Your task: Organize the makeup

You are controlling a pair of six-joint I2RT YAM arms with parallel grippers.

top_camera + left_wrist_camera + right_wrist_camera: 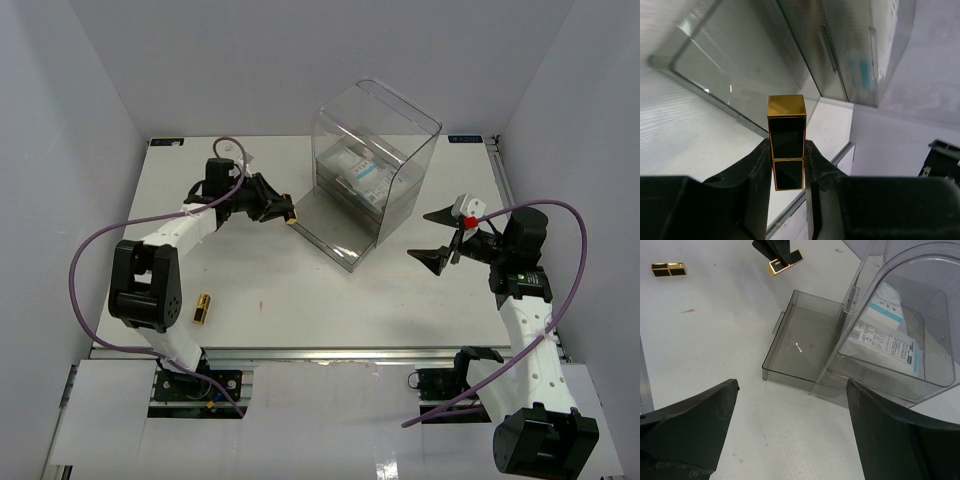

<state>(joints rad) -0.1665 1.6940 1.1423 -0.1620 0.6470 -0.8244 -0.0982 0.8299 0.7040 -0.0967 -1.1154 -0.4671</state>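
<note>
On white walled-in table (300,300): left gripper (284,211) tight around gold lipstick tube (786,125); right gripper (417,234) agape

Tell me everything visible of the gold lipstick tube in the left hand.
The gold-edged, square-sectioned lipstick tube has glossy black side panels, a shiny gold end face and a seam dividing it into two sections; it looks like polished metal. The left hand is shut on it, fingers pressing two opposite sides, gold end pointing outward. It is held close beside the pulled-out smoky plastic drawer.
</note>
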